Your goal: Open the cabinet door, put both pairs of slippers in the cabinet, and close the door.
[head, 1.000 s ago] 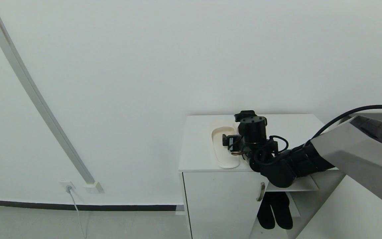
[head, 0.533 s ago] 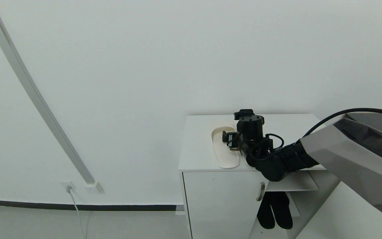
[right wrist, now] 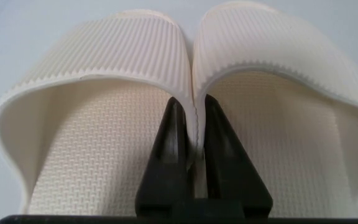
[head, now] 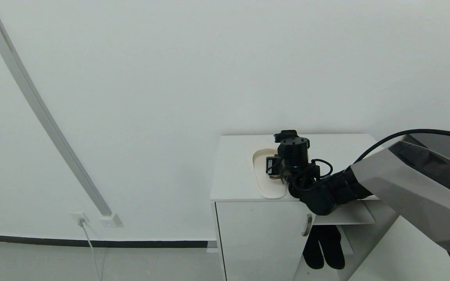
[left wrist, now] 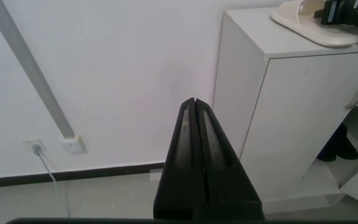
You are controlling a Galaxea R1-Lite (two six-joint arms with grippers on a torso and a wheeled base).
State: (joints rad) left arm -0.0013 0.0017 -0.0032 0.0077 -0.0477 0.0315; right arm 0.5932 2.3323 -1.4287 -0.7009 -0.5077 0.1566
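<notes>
Cabinet (head: 260, 242): white and low, backed against the wall (head: 209, 70). Its left door (head: 262, 249) is shut and has a handle (head: 308, 225) at its inner edge. The cabinet's right half stands open.

Cream slippers (head: 267, 181): a pair side by side on the cabinet top, left of its middle. The heels reach the top's front edge and the straps point toward the wall. The left wrist view catches them at the cabinet's top corner (left wrist: 309, 28).

Right hand (right wrist: 194, 115): over the cabinet top, at the cream slippers (right wrist: 104, 81). Its fingers (right wrist: 169, 134) are drawn narrow, pinching the two inner strap edges where the slippers meet. One finger sits inside each slipper.

Black slippers (head: 324, 246): inside the cabinet's open right half, in the lower space under the shelf (head: 346, 218). They lie flat, close together, and also show in the left wrist view (left wrist: 340, 143).

Left hand (left wrist: 194, 107): to the left of the cabinet, facing the wall. Its fingers are pressed flat together with nothing between them.

Socket (head: 79, 220): low on the wall, well left of the cabinet, with a cable (head: 92, 249) hanging to the floor (head: 92, 265).

Strip (head: 41, 113): a grey band slanting down the wall and ending just beside the socket.
</notes>
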